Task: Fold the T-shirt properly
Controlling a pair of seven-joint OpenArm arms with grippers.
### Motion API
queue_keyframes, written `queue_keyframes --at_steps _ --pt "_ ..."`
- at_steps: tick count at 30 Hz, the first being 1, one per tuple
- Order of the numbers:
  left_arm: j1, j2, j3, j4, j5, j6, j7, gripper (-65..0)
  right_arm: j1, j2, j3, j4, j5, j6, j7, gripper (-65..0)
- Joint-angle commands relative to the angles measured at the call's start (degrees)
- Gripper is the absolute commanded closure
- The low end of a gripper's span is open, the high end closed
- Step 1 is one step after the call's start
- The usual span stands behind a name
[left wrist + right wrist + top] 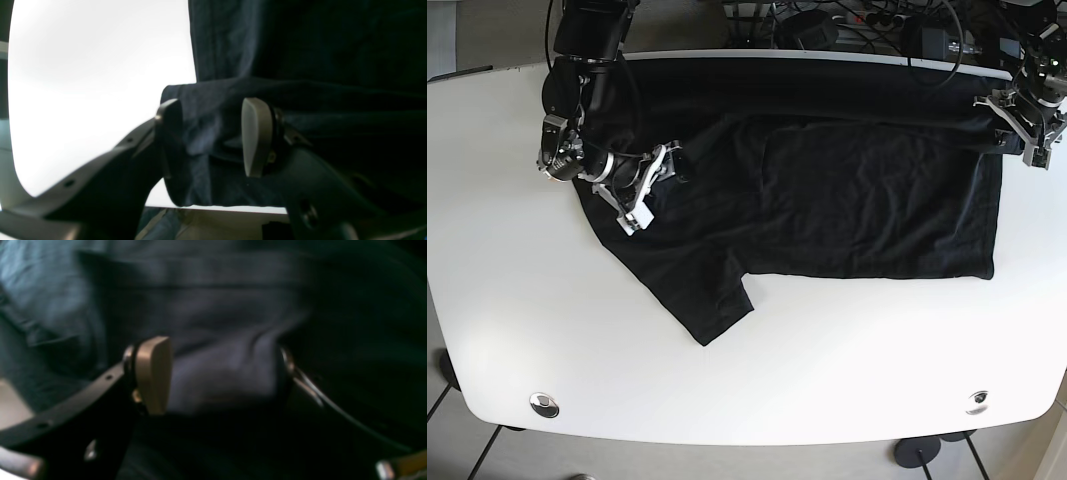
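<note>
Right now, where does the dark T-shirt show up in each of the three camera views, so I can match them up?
Base view: the T-shirt lies spread across the white table's far half, one sleeve toward the near left.
Left wrist view: it fills the right and centre, a folded edge between the left gripper's pads.
Right wrist view: it fills nearly the whole blurred frame, bunched between the right gripper's pads.
Shared landmark: the white table.

Dark navy T-shirt [867,200] lies mostly flat and wrinkled on the white table [757,380], partly folded, one sleeve angled out toward the table's front edge
</note>
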Motion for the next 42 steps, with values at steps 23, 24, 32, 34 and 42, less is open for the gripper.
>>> queue_keyframes --at_steps 23,24,32,34,42 --pt "-1.5 -1.1 -0.5 -1.9 -0.3 0.3 -0.9 -26.0 6.6 -0.9 0.6 0.1 0.8 0.06 3.5 -1.4" --pt "-1.5 -1.1 -0.5 -1.9 -0.3 0.3 -0.9 -26.0 6.7 -0.9 0.6 0.7 0.8 0.06 3.5 -1.6" --pt "-1.3 -1.1 -0.5 -1.9 -0.2 0.3 -0.9 -26.0 12.4 -1.1 0.4 -1.1 0.7 0.06 4.0 -1.9" --pt "-1.2 -1.1 -0.5 -1.9 -0.2 0.3 -0.9 -26.0 13.6 -1.1 0.6 -3.1 0.4 0.06 4.0 -2.4" --pt "-1.2 -1.1 -0.3 -1.9 -0.2 0.3 -0.9 -26.0 9.2 -0.7 3.6 12.3 0.8 0.06 -0.5 -49.1"
